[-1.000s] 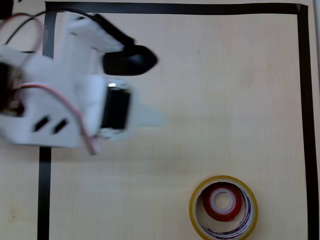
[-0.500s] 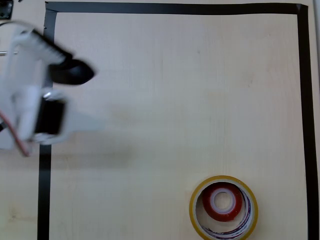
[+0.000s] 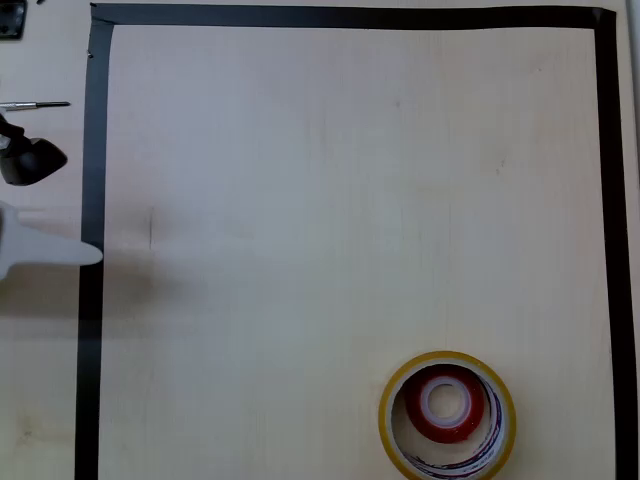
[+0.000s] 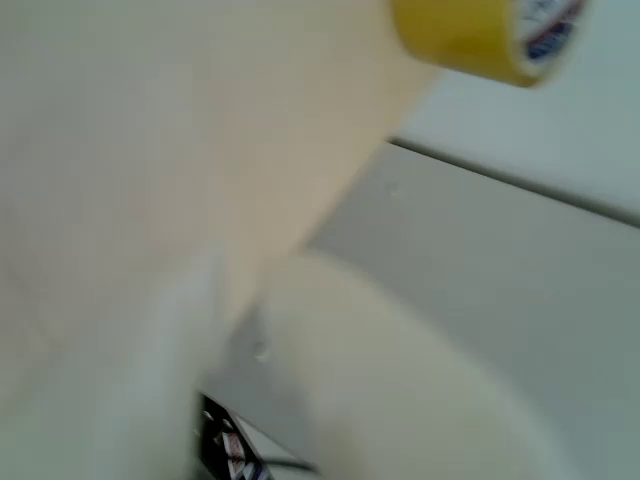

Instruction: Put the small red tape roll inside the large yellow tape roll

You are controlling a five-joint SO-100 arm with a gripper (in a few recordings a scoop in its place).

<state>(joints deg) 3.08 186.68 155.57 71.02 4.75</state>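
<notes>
The small red tape roll [image 3: 445, 432] lies flat inside the large yellow tape roll [image 3: 447, 357], near the lower right of the marked area in the overhead view. My gripper [image 3: 80, 206] is far from them at the left edge. It is open, with the black fingertip [image 3: 35, 160] and the white fingertip [image 3: 75, 252] well apart and nothing between them. The wrist view is blurred. It catches the yellow tape roll [image 4: 470, 35] at the top right and pale smeared fingers [image 4: 400, 390] at the bottom.
A black tape border [image 3: 350, 16] frames the light wooden table [image 3: 330, 200]. Outside its left side lies a thin metal tool [image 3: 35, 104], and a small dark object [image 3: 10, 18] sits in the top left corner.
The arm has swung left across the border until little more than its fingertips remains in the overhead view. Both tape rolls have stayed put, red inside yellow.
</notes>
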